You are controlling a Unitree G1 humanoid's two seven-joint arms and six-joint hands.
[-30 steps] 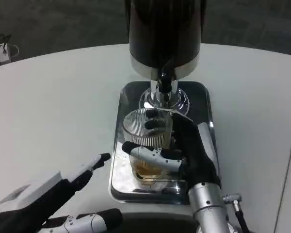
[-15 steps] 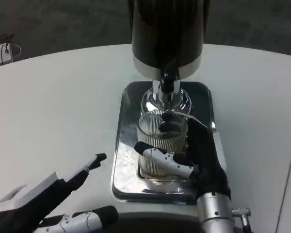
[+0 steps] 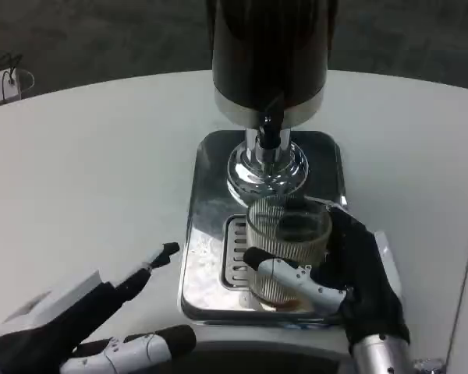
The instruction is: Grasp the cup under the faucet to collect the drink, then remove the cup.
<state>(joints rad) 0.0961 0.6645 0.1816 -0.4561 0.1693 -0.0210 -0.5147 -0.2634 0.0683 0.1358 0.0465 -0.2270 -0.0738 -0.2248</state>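
Nearest the camera, the left hand [image 3: 86, 331] hovers well above the white counter [image 3: 93, 171] at the lower left, its fingers spread apart and holding nothing, one black-tipped finger pointing toward the tray. Just right of it, the right hand [image 3: 339, 276] wraps a ribbed glass cup [image 3: 285, 241] from the right side, with a white finger crossing the cup's front and the black palm against its right side. The cup has a little amber drink at the bottom and sits over the front part of the shiny metal drip tray [image 3: 207, 195], beside a slotted grate [image 3: 235, 253]. Beyond the cup stands the chrome pedestal [image 3: 267, 152], and on top of it rises the dark drink dispenser [image 3: 269, 54].
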